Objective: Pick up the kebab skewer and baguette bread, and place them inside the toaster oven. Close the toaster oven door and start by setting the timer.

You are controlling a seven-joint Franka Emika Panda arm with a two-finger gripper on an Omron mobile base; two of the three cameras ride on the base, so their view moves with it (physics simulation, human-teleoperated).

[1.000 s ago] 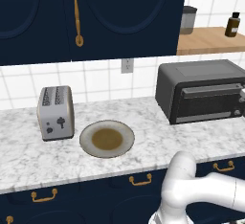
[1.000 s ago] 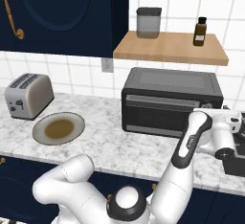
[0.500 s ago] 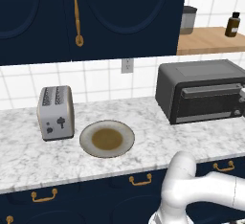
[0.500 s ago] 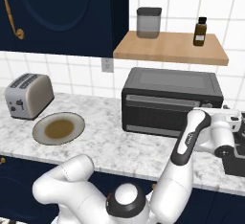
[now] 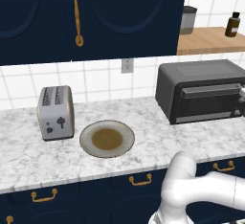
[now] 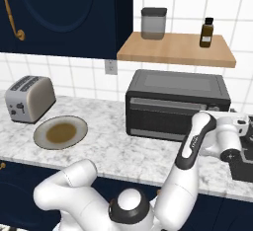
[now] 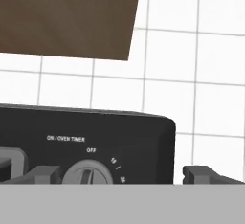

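A white-tiled kitchen wall rises behind a marble table under dark-blue cabinets. Nearest on the table lies a round plate with a brown centre; just left of it stands a silver two-slot toaster. Further right, the toaster oven sits against the wall, its door shut, handle bar along the top. The claw hangs at the oven's right end, its dark fingertips spread apart and empty, straddling the timer knob in the hand view. Above, a wooden shelf carries a grey canister and a brown bottle.
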